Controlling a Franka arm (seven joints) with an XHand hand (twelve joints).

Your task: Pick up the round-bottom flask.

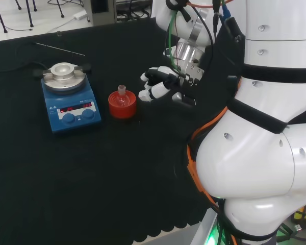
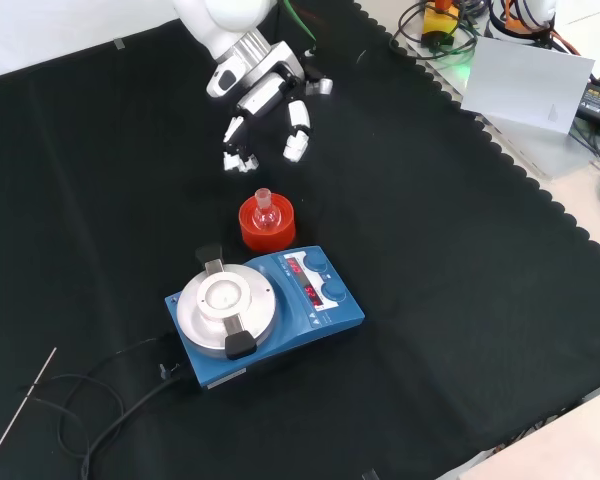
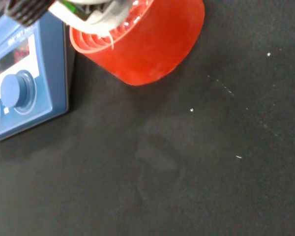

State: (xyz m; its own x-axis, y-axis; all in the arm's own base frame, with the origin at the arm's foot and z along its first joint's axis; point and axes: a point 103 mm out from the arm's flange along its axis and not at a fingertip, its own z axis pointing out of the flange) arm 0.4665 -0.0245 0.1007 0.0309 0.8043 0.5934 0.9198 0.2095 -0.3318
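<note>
Head view shows the hand [image 1: 160, 84], fingers spread, beside the flask [image 1: 122, 95]; wrist view shows its red stand [image 3: 147, 44].

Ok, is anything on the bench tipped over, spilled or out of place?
Nothing stands out. The round-bottom flask sits upright in its red ribbed stand beside the blue hotplate stirrer, and the hand hangs apart from it.

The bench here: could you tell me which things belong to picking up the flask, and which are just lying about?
For the job:
round-bottom flask
red ribbed stand under it
hand, fingers relaxed, not touching the flask

Lying about:
blue stirrer plate
its black cable
thin rod
</note>
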